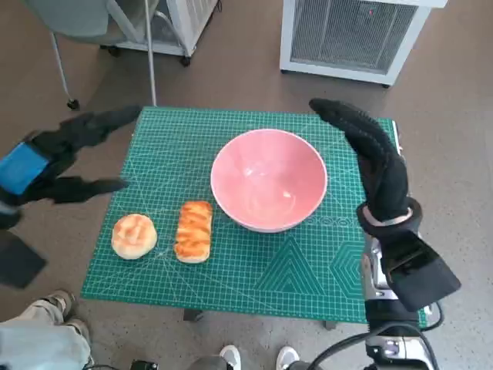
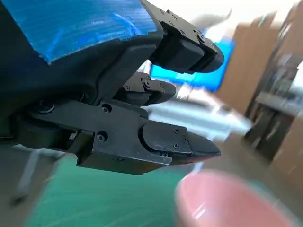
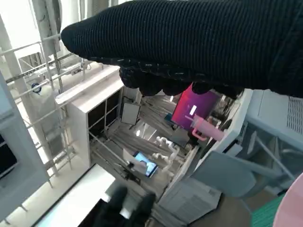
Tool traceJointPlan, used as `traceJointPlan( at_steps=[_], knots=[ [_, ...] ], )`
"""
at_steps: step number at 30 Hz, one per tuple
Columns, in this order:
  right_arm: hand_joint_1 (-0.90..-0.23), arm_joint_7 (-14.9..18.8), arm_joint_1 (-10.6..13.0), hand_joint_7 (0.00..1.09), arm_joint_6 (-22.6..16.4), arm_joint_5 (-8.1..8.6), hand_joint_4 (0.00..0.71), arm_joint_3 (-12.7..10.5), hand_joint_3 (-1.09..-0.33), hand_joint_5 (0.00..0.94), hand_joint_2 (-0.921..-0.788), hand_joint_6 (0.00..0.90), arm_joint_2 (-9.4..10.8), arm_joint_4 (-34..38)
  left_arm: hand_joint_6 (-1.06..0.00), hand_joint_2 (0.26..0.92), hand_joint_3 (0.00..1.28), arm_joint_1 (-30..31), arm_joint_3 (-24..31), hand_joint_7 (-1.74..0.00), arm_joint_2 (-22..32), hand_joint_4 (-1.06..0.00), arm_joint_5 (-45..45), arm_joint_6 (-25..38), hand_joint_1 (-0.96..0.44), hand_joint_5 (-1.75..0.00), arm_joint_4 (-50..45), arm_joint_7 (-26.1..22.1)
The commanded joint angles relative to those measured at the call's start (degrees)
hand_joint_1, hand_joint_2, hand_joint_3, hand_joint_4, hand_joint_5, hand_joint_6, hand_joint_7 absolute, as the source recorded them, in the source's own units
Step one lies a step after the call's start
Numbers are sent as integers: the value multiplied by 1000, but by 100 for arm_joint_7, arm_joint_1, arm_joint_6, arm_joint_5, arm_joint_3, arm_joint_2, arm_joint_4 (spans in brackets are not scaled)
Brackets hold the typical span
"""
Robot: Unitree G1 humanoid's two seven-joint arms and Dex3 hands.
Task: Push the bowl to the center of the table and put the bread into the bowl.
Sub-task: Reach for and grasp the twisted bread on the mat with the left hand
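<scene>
A pink bowl (image 1: 269,179) stands empty near the middle of the green cutting mat (image 1: 323,262); its blurred rim (image 2: 227,198) shows in the left wrist view. A long glazed bread (image 1: 193,230) lies left of the bowl, and a round bun (image 1: 134,235) lies further left. My right hand (image 1: 370,158) in its black glove is raised just right of the bowl, fingers stretched and holding nothing; the glove (image 3: 189,47) spans the right wrist view. My left hand (image 1: 65,158) hovers off the mat's left edge, fingers apart and empty; its fingers (image 2: 161,142) fill the left wrist view.
A white grilled unit (image 1: 350,35) stands behind the table, and a chair leg with a castor (image 1: 65,77) at the back left. A person's shoes (image 1: 254,358) and another foot (image 1: 54,304) show at the table's front edge.
</scene>
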Motion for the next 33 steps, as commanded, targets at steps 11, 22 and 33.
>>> traceJointPlan(
  at_steps=[11, 22, 33],
  knots=[
    [-684, 58, 52, 669, 120, 257, 253, 40, -798, 11, -921, -1, 143, 301, -479, 908, 11, 150, 28, -16, 603, -327, -17, -1475, -300, -6, 674, -346],
    [-677, 75, 37, 653, 150, 301, 249, 16, -799, 8, -921, -1, 172, 371, -479, 921, 55, -304, -427, -12, 371, -325, 892, -2643, -307, -3, 911, -20],
    [-676, 227, 17, 647, 260, 498, 246, -37, -805, 6, -921, -1, 94, 364, -506, 892, 11, -1152, -976, -22, -269, -392, 2771, -3324, -265, -24, 859, 865]
  ],
)
